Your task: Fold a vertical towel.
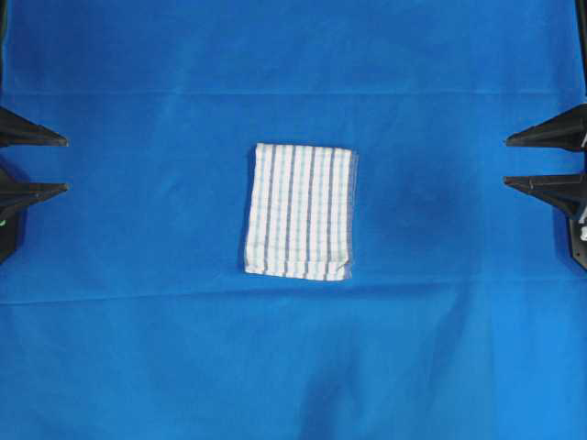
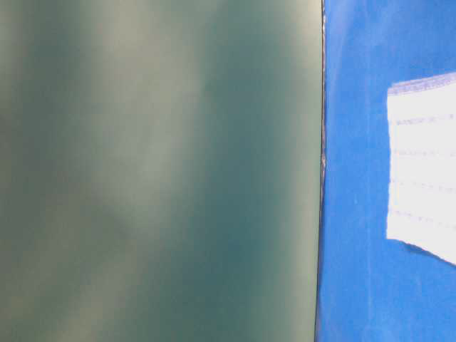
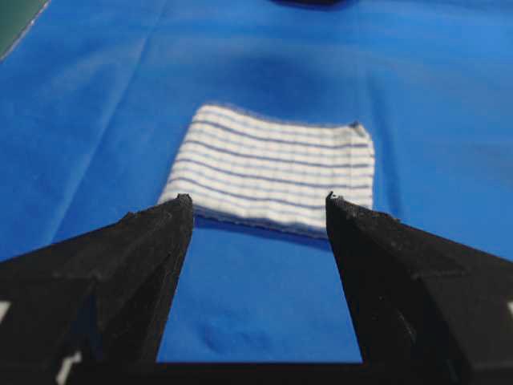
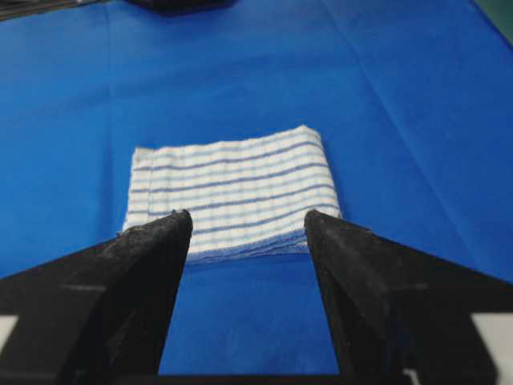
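The towel (image 1: pixel 299 211) lies folded into a small flat rectangle in the middle of the blue sheet, white with thin blue and grey stripes running lengthwise. It also shows as the towel (image 3: pixel 276 168), the towel (image 4: pixel 232 191) and, blurred, the towel (image 2: pixel 422 167). My left gripper (image 1: pixel 66 165) stands open at the left edge, well away from the cloth. At the right edge my right gripper (image 1: pixel 506 161) is open too, equally far off. In both wrist views the left gripper (image 3: pixel 258 200) and the right gripper (image 4: pixel 247 216) have the towel's near edge and blue sheet in view between their fingers.
A plain bright-blue sheet (image 1: pixel 138 302) covers the whole work surface, with faint creases across it. A blurred grey-green surface (image 2: pixel 157 171) fills most of the table-level view.
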